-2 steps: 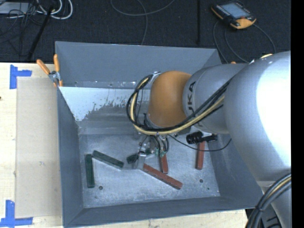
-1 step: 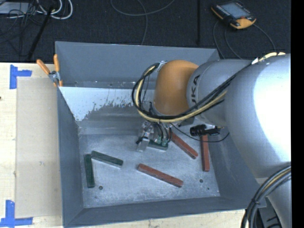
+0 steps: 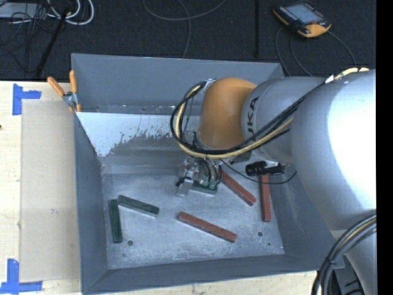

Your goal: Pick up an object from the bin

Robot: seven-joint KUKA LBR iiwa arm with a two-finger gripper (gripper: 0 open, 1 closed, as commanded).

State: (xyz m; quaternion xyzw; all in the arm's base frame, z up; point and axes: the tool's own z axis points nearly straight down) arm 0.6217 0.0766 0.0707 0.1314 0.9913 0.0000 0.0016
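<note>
The gripper [image 3: 191, 182] hung low at the centre of the grey metal bin [image 3: 123, 137]; its grip could not be told. A reddish-brown flat bar [image 3: 238, 190] lay at its three o'clock.

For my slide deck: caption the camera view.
Gripper low in the grey bin, among three red-brown bars and three dark green bars.

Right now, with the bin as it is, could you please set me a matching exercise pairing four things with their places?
Things:
1 gripper
2 green stick pointing up the view
3 lone brown stick
4 brown stick pointing up the view

Places:
A by the right wall
B low in the view, mid-floor
C by the left wall
D mid-floor, near the back slope

Pairs: 1-D; 2-C; 3-B; 4-A.
</note>
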